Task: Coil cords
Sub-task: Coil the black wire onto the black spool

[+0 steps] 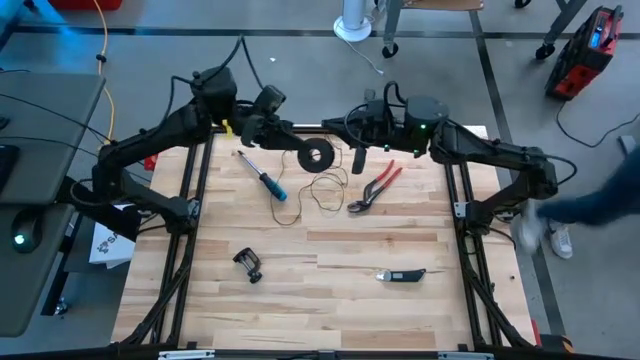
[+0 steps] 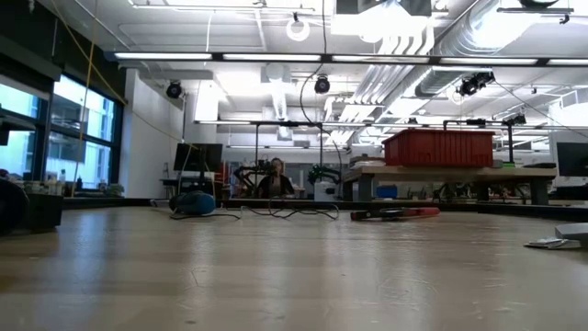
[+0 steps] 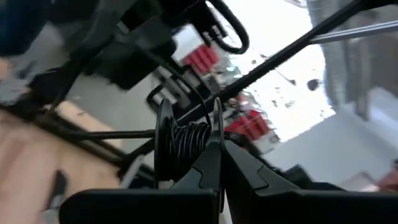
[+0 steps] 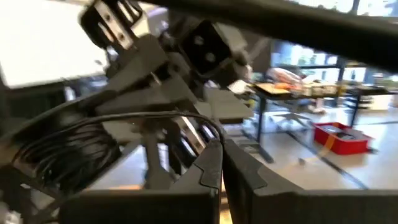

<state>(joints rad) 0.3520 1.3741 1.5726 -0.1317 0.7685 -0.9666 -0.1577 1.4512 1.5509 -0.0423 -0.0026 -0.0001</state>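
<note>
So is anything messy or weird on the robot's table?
Yes, the thin dark cord sprawls in loose, tangled loops on the wooden table between the blue-handled screwdriver and the red pliers, not wound up. Its black reel is up between the left claw and right claw, both shut.

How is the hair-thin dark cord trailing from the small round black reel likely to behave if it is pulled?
The hair-thin dark cord lies in loose loops on the wooden table, so it is probably floppy and may tangle. The small round black reel looks light but is held by the left claw, so a tug would likely unwind cord.
</note>
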